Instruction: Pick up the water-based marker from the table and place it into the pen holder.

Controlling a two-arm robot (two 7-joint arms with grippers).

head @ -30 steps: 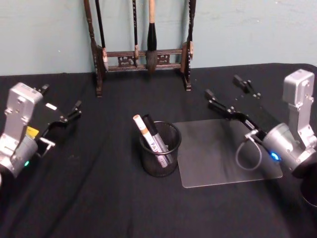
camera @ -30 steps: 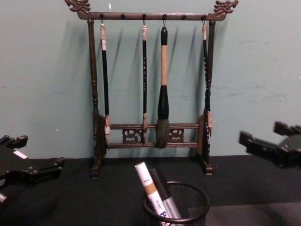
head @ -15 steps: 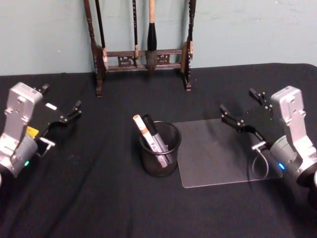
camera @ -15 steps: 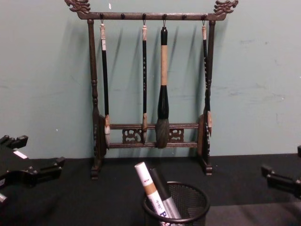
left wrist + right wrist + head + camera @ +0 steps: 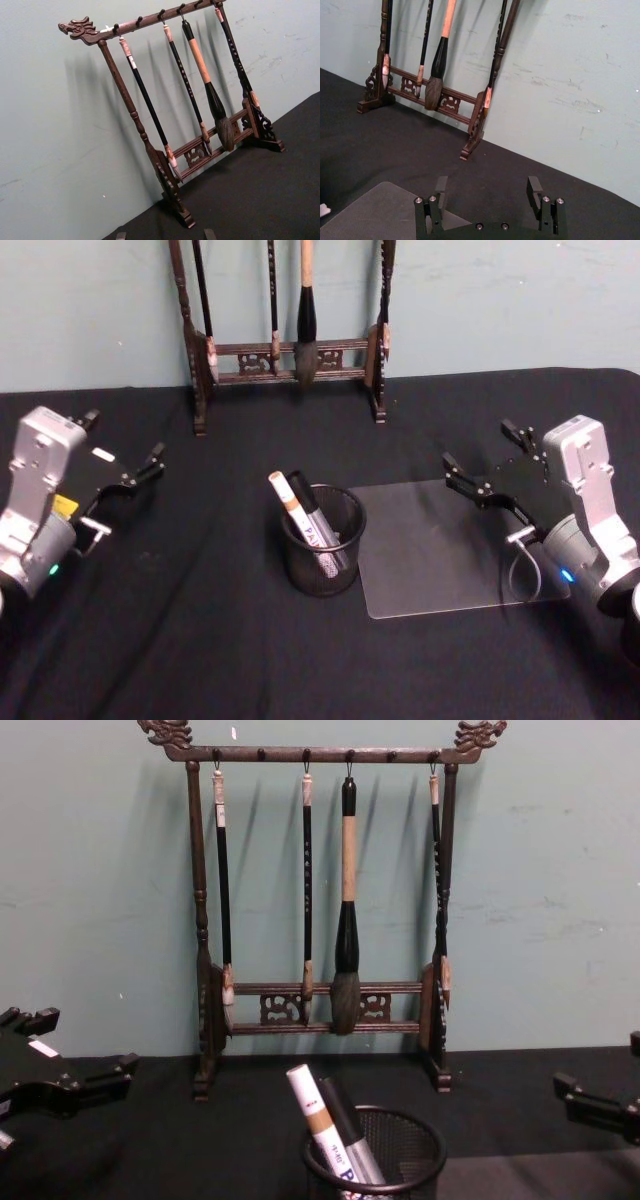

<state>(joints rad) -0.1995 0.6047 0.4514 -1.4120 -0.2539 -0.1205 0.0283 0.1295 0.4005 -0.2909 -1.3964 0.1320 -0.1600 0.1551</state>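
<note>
Black-fingered right hand [image 5: 485, 462] spread wide above clear mat [image 5: 440, 550], empty.

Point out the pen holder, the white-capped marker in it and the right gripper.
pen holder [image 5: 322, 575]: head view, on its front mesh wall.
white-capped marker [image 5: 289, 502]: head view, on the barrel above the rim.
right gripper [image 5: 489, 191]: right wrist view, midway between its open fingertips.
</note>
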